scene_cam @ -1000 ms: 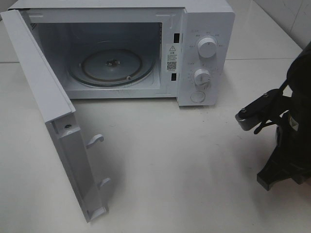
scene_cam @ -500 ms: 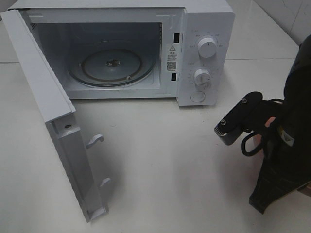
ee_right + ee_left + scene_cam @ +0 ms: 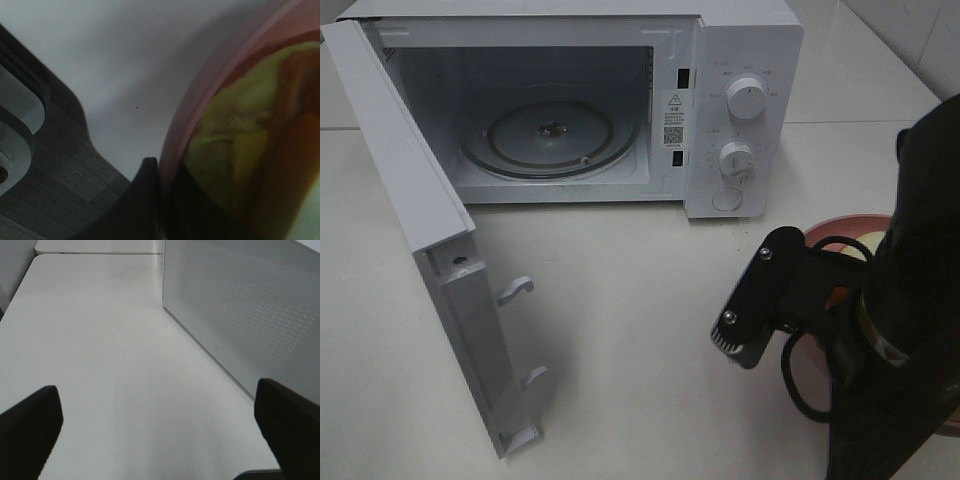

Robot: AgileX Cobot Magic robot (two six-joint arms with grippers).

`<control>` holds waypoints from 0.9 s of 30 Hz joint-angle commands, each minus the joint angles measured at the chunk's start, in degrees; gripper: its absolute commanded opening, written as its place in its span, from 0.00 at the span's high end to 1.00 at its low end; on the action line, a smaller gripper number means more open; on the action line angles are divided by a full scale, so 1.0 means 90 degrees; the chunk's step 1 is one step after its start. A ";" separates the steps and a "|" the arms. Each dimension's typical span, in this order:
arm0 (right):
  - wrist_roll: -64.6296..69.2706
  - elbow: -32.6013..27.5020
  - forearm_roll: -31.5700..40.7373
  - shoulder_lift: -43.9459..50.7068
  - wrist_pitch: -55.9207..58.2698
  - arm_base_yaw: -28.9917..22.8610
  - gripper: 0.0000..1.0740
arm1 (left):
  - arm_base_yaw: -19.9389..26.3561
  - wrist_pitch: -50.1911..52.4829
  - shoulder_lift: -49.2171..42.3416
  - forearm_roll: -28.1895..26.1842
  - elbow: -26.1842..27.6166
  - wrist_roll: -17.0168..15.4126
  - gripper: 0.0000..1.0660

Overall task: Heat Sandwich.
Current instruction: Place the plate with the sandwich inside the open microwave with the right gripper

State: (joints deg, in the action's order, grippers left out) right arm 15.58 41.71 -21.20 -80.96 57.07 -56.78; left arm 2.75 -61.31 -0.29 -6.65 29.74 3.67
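The step in hand appears to be carrying the sandwich to the oven. My right gripper (image 3: 159, 186) is closed on the rim of the pink plate (image 3: 832, 228), and the sandwich (image 3: 235, 150) lies on that plate, its yellow-green filling close against my wrist camera. In the high view, my right arm (image 3: 910, 300) fills the lower right of the frame, bent over the plate and hiding most of it. I cannot tell whether the plate is lifted clear of the worktop (image 3: 640, 340). The microwave (image 3: 745, 50) sits at the top of the frame, its door (image 3: 410, 200) swung wide to the left and its glass turntable (image 3: 550, 130) bare. The next move, as I judge it, calls for keeping the plate level and clearing the cavity's lip. My left gripper (image 3: 160, 430) is wide open, holding nothing, beside the microwave's perforated side.
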 commanded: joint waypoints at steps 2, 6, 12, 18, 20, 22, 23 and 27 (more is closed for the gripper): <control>-0.0095 -0.0019 -0.0166 0.0064 0.0127 -0.0446 1.00 | -0.0025 -0.0013 -0.0146 -0.0006 -0.0013 -0.0013 0.06; -0.0337 -0.0019 -0.0166 0.0064 0.0115 -0.0777 1.00 | -0.0025 -0.0013 -0.0146 -0.0006 -0.0013 -0.0013 0.06; -0.1101 -0.0019 -0.0166 0.0064 0.0070 -0.1038 1.00 | -0.0025 -0.0013 -0.0146 -0.0006 -0.0013 -0.0013 0.06; -0.1732 -0.0019 -0.0267 0.0064 -0.0185 -0.1038 1.00 | -0.0025 -0.0013 -0.0146 -0.0006 -0.0013 -0.0013 0.06; -0.2215 -0.0019 -0.0363 0.0064 -0.0395 -0.1038 1.00 | -0.0025 -0.0013 -0.0146 -0.0006 -0.0013 -0.0013 0.06; -0.2432 -0.0019 -0.0376 0.0064 -0.0465 -0.1038 1.00 | -0.0025 -0.0013 -0.0146 -0.0006 -0.0013 -0.0013 0.06; -0.2661 -0.0019 -0.0382 0.0064 -0.0547 -0.1025 1.00 | -0.0025 -0.0013 -0.0146 -0.0006 -0.0013 -0.0013 0.06; -0.3374 -0.0019 -0.0382 0.0064 -0.0681 -0.1012 0.99 | -0.0025 -0.0013 -0.0146 -0.0006 -0.0013 -0.0013 0.06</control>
State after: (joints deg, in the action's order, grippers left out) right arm -11.40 41.65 -23.03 -80.96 51.28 -65.83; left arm 2.75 -61.31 -0.29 -6.65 29.74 3.67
